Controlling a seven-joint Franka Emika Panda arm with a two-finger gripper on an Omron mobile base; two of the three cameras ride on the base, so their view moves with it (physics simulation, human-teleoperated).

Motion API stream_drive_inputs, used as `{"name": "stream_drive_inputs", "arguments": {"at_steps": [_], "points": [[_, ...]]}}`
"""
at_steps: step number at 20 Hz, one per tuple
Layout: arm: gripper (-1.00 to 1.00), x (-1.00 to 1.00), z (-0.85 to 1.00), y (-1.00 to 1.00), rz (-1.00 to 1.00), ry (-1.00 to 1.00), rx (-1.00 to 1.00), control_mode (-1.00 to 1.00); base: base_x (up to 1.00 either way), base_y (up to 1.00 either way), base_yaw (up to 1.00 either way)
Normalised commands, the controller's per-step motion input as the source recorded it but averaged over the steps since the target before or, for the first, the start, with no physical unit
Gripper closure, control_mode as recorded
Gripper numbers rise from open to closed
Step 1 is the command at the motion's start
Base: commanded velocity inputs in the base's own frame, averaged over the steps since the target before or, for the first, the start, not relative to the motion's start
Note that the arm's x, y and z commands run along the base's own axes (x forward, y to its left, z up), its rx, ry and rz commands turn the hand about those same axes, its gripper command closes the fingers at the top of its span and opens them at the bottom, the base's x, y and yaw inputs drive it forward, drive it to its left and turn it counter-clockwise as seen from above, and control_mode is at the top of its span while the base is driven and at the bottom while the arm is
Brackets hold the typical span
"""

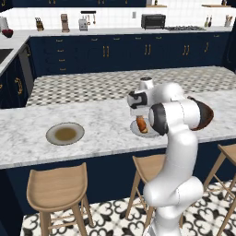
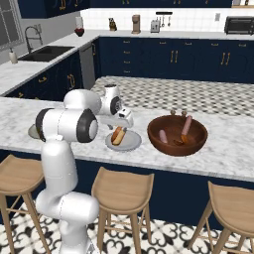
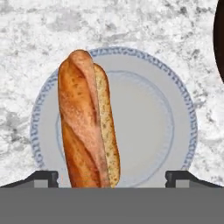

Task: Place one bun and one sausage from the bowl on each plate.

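Observation:
A golden-brown bun (image 3: 85, 122) lies on the left half of the light grey plate (image 3: 175, 87). My gripper (image 3: 111, 177) hangs straight over it, open, with one fingertip on each side of the bun's near end and not touching it. From the base cameras the gripper (image 2: 121, 124) sits just above the bun (image 2: 117, 135) on its plate (image 2: 131, 144). To the right, the dark reddish-brown bowl (image 2: 177, 135) holds a pink sausage (image 2: 163, 136) and a second sausage (image 2: 186, 125) leaning on the wall. The olive-centred plate (image 1: 65, 133) lies bare further left.
Wooden stools (image 1: 57, 189) stand along the marble counter's front edge (image 1: 69, 156). My own arm (image 1: 177, 120) hides most of the bowl (image 1: 206, 113) in the left base view. Dark blue cabinets and small appliances line the back wall.

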Motion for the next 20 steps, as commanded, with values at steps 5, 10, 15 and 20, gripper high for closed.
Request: {"name": "stream_drive_inputs", "arguments": {"at_steps": [5,10,15,20], "points": [[-1.0,-0.5,0.98,-0.73,0.0,-0.26,-0.03,-1.0,0.0,0.0,0.0],[-1.0,-0.14,0.51,-1.0,-0.05,-0.18,-0.02,-1.0,0.0,0.0,0.0],[-1.0,0.0,0.01,-1.0,-0.12,-0.08,-0.08,-1.0,0.0,0.0,0.0],[-1.0,0.2,0.0,-1.0,-0.05,-0.03,-0.03,-1.0,0.0,0.0,0.0]]}}
